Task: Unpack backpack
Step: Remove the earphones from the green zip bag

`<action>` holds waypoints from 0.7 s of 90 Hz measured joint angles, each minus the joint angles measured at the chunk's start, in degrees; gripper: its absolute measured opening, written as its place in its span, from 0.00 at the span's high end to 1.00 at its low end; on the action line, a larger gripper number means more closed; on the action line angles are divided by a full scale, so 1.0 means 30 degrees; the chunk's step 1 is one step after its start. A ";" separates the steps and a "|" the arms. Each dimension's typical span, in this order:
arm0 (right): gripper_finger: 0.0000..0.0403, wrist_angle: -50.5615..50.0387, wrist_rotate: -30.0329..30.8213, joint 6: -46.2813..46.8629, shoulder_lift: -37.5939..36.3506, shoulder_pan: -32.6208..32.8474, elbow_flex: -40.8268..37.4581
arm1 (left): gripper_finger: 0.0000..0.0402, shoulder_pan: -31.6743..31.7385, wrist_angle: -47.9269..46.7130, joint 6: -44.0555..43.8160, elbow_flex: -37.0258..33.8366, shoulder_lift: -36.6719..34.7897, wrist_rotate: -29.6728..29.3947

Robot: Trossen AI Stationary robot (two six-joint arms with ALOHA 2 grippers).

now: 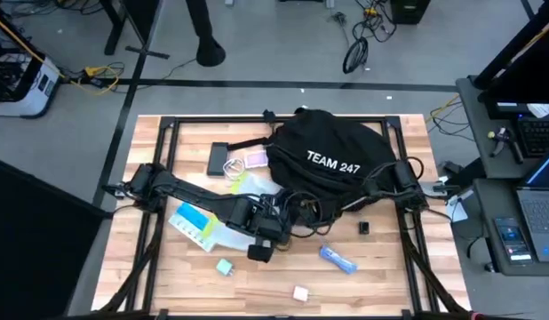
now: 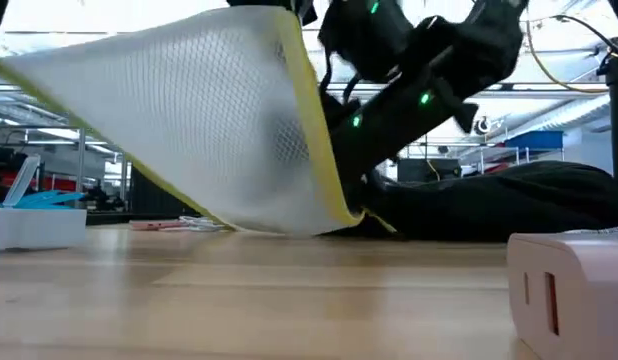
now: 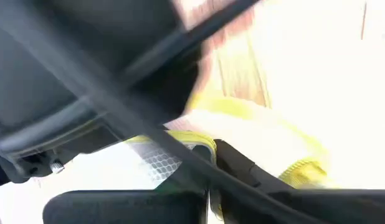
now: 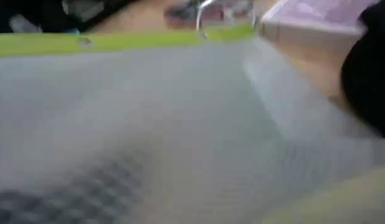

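Backpack (image 1: 332,160), black, lettered "TEAM 247": I logged it at the table's far middle. Left gripper (image 1: 273,216) sat just beside its near edge, over a white mesh pouch (image 2: 204,120) with yellow trim; right gripper (image 1: 303,206) close by. The left one was closed on the pouch; I could not tell the right one's finger state.
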 joint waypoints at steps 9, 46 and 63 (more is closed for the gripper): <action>0.13 0.0428 -0.1304 -0.0185 0.0672 -0.0426 0.0011 | 1.00 0.0000 -0.0849 0.0015 -0.0007 0.0000 0.0017; 0.13 -0.2271 -0.2466 -0.2143 0.0666 0.0689 0.0103 | 1.00 -0.0022 -0.3391 0.0022 -0.0452 0.0000 0.0275; 0.13 -0.3117 -0.2427 -0.1991 0.0654 0.1750 0.0092 | 1.00 0.0015 -0.3667 -0.0004 -0.0452 0.0000 0.0245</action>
